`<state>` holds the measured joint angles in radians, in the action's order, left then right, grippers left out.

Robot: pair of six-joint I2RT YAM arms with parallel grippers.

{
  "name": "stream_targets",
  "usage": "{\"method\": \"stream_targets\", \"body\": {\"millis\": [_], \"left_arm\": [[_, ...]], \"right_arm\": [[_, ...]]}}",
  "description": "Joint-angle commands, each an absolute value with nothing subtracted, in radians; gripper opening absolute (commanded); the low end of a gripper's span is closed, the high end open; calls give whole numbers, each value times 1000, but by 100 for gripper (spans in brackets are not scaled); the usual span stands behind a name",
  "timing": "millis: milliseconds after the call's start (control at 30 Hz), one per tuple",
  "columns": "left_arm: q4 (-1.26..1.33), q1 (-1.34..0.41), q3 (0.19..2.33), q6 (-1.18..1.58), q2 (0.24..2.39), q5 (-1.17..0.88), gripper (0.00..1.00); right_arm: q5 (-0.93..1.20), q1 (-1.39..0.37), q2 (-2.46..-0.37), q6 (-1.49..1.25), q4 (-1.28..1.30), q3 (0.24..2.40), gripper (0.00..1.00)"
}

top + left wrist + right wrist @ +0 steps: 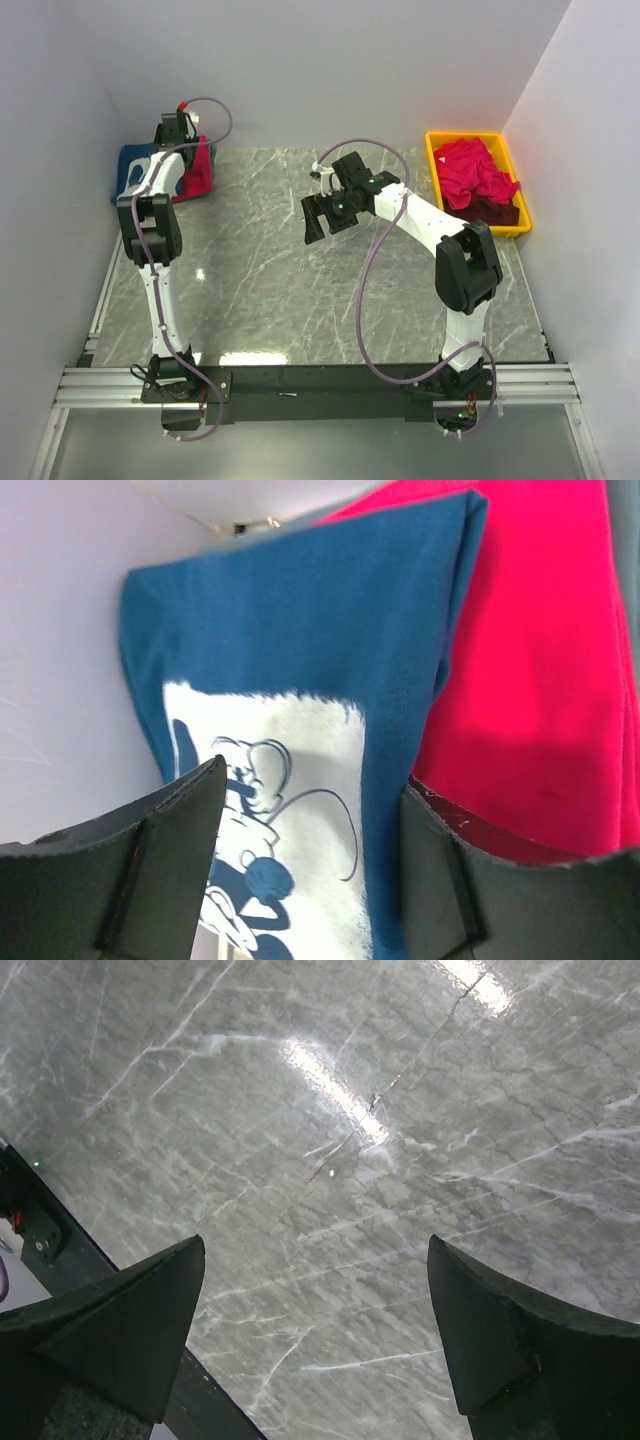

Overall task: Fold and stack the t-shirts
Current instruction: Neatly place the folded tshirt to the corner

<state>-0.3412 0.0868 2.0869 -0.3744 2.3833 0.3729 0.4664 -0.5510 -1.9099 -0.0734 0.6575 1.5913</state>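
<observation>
the left pincer (176,126) hangs over the far corner of the table (280,290) at about 10 o'clock, above a small stack of shirts; in its wrist view the jaws stand apart with no cloth pinched between them, though it is hard to say whether the fingertips (180,820) brush the fabric. under it lies the folded blue shirt (330,630) with a white cartoon print, and just beside it at 3 o'clock, partly tucked under its edge, a red shirt (540,680). from above, the blue shirt (135,165) and red shirt (200,170) lie touching against the back wall. the right pincer (322,218) hovers near the middle of the table, jaws spread wide and gripping nothing, only bare marble (350,1110) beneath. at 2 o'clock a yellow bin (434,150) holds a crumpled heap of red-pink shirts (475,170), with a dark maroon shirt (497,211) at its near end
</observation>
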Motion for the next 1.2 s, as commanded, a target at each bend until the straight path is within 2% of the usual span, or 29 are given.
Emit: {"method": "stream_targets", "body": {"millis": [0, 300, 433, 700, 967, 1167], "left_arm": [[-342, 92, 2134, -397, 2388, 391, 69], [-362, 94, 2160, -396, 2427, 368, 73], [-370, 94, 2157, -382, 2422, 344, 78], [-374, 89, 2152, -365, 2401, 302, 83], [-359, 87, 2135, -368, 2393, 298, 83], [-354, 86, 2180, -402, 2448, 373, 75]], "right_arm": [[483, -543, -1902, -81, 646, 1606, 98], [489, -535, -1913, -84, 646, 1612, 98], [491, -534, -1914, -87, 643, 1608, 98], [499, -534, -1924, -92, 638, 1608, 98], [503, -534, -1931, -91, 635, 1603, 98], [505, -534, -1934, -91, 635, 1603, 98]]}}
